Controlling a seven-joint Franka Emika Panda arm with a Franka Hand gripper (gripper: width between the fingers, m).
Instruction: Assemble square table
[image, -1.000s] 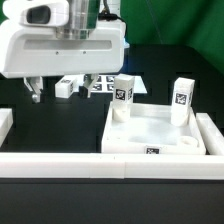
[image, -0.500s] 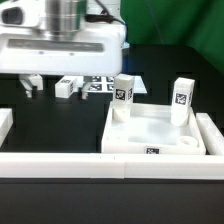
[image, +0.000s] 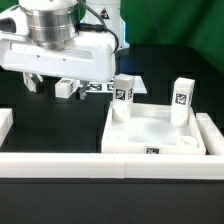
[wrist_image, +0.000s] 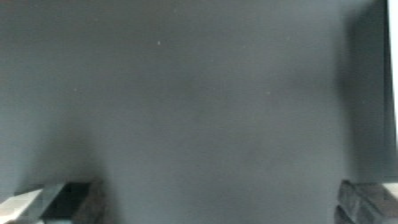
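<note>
White moulded plastic forms the square tabletop (image: 150, 128), a shallow tray with a raised rim and round corner sockets. It sits on the matte black bench (image: 40, 125) towards the exterior view's right, with a left block leg (image: 123, 92) and a right block leg (image: 181, 97) standing upright in its far corners. The jaws hang wide apart over bare bench, fingertips (wrist_image: 63, 198) gripping nothing, while a loose leg (image: 66, 88) lies beside the marker board (image: 100, 86).

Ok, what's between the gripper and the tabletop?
In the exterior view, a loose leg lies beside the gripper, then bare bench before the tabletop.
</note>
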